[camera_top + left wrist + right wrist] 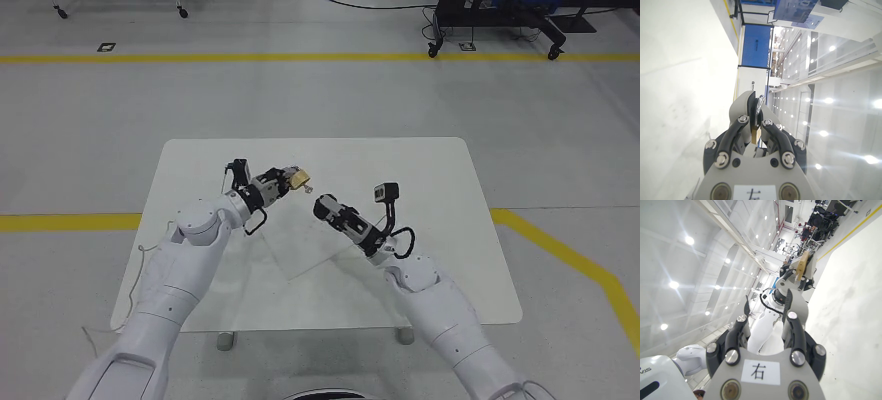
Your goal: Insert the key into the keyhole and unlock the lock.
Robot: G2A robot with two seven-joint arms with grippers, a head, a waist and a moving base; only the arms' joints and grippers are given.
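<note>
The left gripper (290,179) holds the lock (801,265) up off the counter (430,260), at about 11 o'clock from the counter's middle in the top view. Its jaws are pinching the lock around the silvery shackle (760,103), with the brass body lying back between the fingers toward the wrist.

The right gripper (767,298) hangs just beside the lock, at about 5 o'clock from it in the top view. Its jaws are spread with nothing between them, and they point at the brass body without touching it.

A small silvery piece (796,279) sticks out of the end of the body that faces the right gripper. I take it to be the key seated in the keyhole, though it is too small to be certain.

If that is right, the insertion part of the task looks done, since no key lies on the counter and none is in the right jaws. The unlocking part is less clear. The left jaws hide the shackle where it meets the body, so I cannot tell whether it is sprung or latched.

My judgement is that what is left is to close the right jaws on the key's head, turn it, and free the shackle. The key's head is a small target, and the lock is held only by a pinch, so a twist could swing the body within the left jaws.
</note>
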